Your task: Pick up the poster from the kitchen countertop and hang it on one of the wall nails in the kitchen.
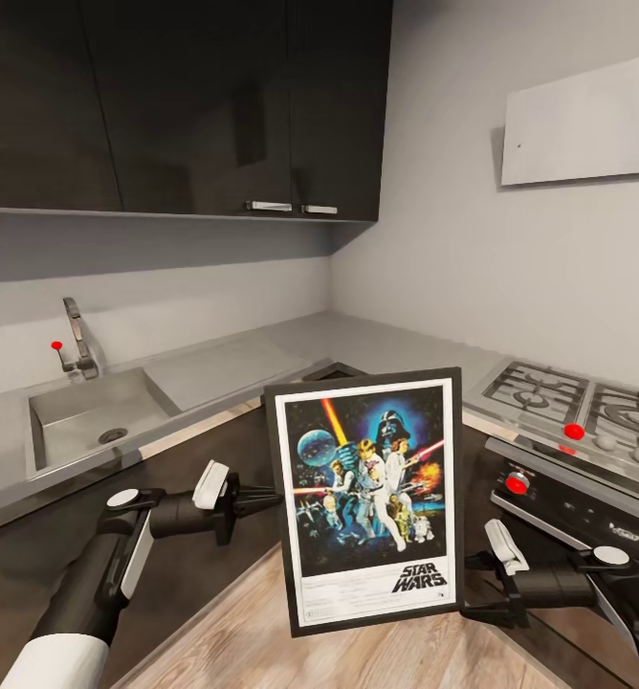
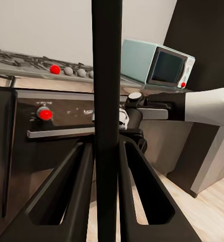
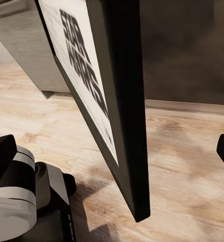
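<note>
Pinching the poster edge-on, left gripper hides its face; right gripper spread.

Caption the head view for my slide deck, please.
The left gripper holds the framed poster upright above the floor, before the kitchen countertop.

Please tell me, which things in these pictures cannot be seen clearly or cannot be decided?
- Right gripper on the poster: head view, the frame hides the contact; right wrist view, both fingers are cut off by the edges.
- Wall nails: head view, only one dark dot on the pale wall panel, too small to identify.
- Small print under the poster's logo: blurred.
- Left gripper: left wrist view, the frame edge hides the pad contact.
</note>
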`<state>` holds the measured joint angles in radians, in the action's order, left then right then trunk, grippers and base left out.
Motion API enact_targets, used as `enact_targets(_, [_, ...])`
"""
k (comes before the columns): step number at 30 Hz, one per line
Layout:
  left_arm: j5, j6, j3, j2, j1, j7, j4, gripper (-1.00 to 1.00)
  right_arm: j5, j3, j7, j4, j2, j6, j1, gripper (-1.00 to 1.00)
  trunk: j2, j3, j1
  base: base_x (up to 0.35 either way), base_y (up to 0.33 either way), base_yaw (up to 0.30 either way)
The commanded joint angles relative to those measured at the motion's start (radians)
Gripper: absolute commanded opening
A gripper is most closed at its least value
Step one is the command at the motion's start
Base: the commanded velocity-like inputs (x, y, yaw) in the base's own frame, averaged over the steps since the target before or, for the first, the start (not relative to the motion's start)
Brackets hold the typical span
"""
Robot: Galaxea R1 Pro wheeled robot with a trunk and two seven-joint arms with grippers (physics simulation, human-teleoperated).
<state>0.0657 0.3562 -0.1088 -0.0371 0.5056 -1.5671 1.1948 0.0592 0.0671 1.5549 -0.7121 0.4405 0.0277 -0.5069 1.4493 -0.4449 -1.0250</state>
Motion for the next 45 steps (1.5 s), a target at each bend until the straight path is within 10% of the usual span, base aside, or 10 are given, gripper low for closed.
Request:
enact_targets(1, [0.000, 0.007, 0.000, 0.000, 0.001, -0.004, 0.000, -1.00, 0.006, 0.005, 0.001, 0.000, 0.001, 0.003, -0.001, 1.00, 0.001, -0.001, 0.000, 0.000, 0.000, 0.000])
enact_targets(32, [0.002, 0.009, -0.002, 0.000, 0.001, -0.004, -0.001, -1.00, 0.005, 0.045, -0.003, 0.002, -0.006, 0.003, -0.001, 1.00, 0.001, -0.001, 0.000, 0.000, 0.000, 0.000])
enact_targets(33, [0.001, 0.009, -0.002, 0.000, 0.001, -0.004, -0.001, -1.00, 0.005, 0.045, -0.003, 0.002, -0.006, 0.003, -0.001, -1.00, 0.001, -0.001, 0.000, 0.000, 0.000, 0.000])
enact_targets(45, [0.001, 0.009, 0.000, 0.000, 0.001, -0.004, -0.002, -1.00, 0.005, 0.045, -0.003, 0.002, -0.006, 0.003, -0.001, -1.00, 0.001, -0.001, 0.000, 0.000, 0.000, 0.000])
